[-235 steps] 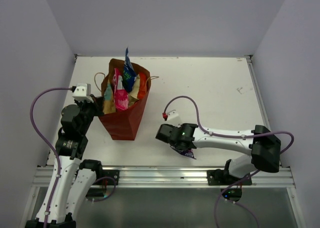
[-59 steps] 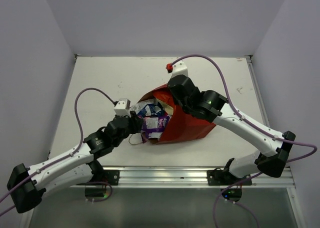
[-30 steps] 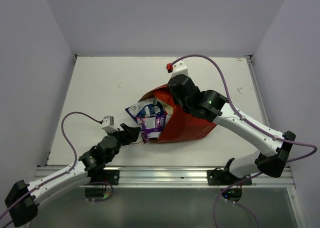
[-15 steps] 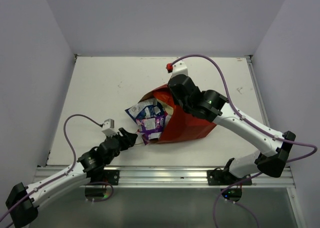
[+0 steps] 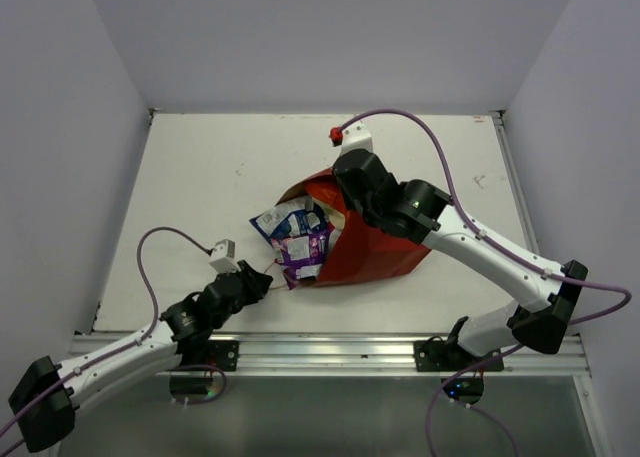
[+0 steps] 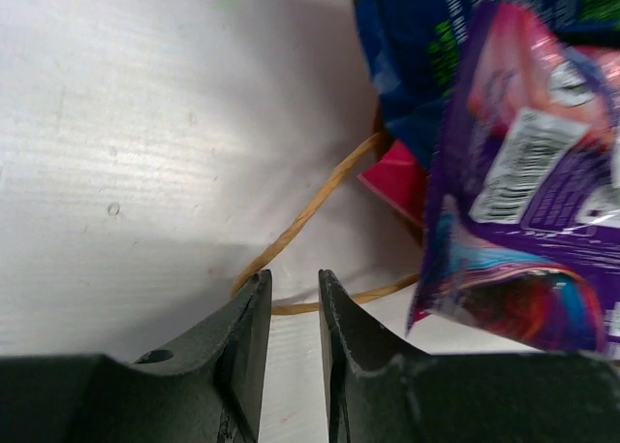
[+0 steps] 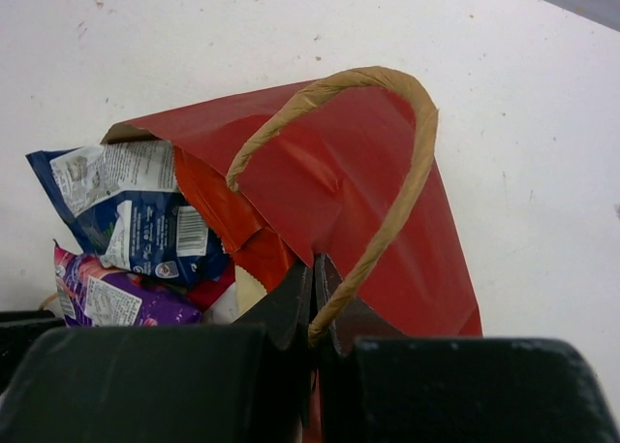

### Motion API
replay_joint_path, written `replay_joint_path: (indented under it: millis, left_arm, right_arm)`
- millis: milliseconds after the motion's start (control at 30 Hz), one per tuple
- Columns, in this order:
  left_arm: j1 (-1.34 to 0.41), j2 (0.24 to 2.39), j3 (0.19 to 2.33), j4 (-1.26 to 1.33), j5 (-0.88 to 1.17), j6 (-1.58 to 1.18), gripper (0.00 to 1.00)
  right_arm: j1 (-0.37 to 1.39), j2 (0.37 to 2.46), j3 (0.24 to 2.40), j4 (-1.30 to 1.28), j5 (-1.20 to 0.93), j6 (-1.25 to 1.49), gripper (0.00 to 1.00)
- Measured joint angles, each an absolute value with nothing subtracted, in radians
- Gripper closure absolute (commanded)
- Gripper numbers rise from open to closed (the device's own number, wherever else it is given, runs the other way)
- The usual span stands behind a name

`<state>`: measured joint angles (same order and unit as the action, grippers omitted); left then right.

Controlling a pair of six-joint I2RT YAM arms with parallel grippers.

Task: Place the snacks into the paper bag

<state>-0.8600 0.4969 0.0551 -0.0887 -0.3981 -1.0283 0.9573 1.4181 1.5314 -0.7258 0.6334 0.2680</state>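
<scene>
Red paper bag point(image 5: 385, 249): lies on its side in the middle of the white table point(image 5: 200, 167), nearer the front edge than the back.
Bag's long axis: runs left to right with a slight tilt; the mouth points left toward the left arm and the base points right.
Right gripper point(image 7: 315, 271): sits at the far, upper rim of the bag's mouth, fingers pressed together on the bag's wall at the foot of the upper handle point(image 7: 392, 210).
Left gripper point(image 6: 294, 290): low over the table just left of the mouth, apart from the bag's body; its fingers stand close together with a slim gap.
Lower cord handle point(image 6: 312, 193): loops on the table and crosses that gap at the fingertips; whether it is pinched cannot be told.
Snacks: a blue-white packet point(image 5: 278, 220) and a purple packet point(image 5: 305, 249) stick out of the mouth, the purple one nearer the left gripper. The edge of a pink packet point(image 6: 395, 176) shows beneath them.
</scene>
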Motion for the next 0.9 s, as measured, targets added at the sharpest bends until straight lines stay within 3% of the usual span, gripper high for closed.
replay_joint_path:
  millis: [167,200,300,400,733,867,900]
  left_arm:
    - [-0.860,0.602,0.051,-0.060,-0.380,-1.021,0.57]
    - [-0.860,0.590,0.051,-0.061,-0.381,-1.016,0.49]
    - [-0.861,0.516,0.052,-0.090,-0.398,-0.999,0.34]
    - [-0.861,0.436,0.059,-0.133,-0.427,-0.983,0.30]
    - [-0.861,0.468,0.072,-0.172,-0.456,-0.966,0.35]
    - [-0.861,0.542,0.055,-0.122,-0.444,-0.958,0.42]
    - [-0.861,0.553,0.054,-0.105,-0.442,-0.955,0.51]
  right_arm:
    - [0.957,1.418,1.531,-0.726,0.634,0.268,1.00]
    - [0.957,1.418,1.531,-0.726,0.634,0.268,1.00]
    - [0.957,1.418,1.531,-0.726,0.634,0.268,1.00]
    - [0.957,1.418,1.531,-0.726,0.633,0.268,1.00]
    - [0.957,1.419,1.531,-0.725,0.626,0.268,1.00]
    - [0.957,1.419,1.531,-0.726,0.626,0.268,1.00]
    - [0.957,1.419,1.531,-0.726,0.626,0.268,1.00]
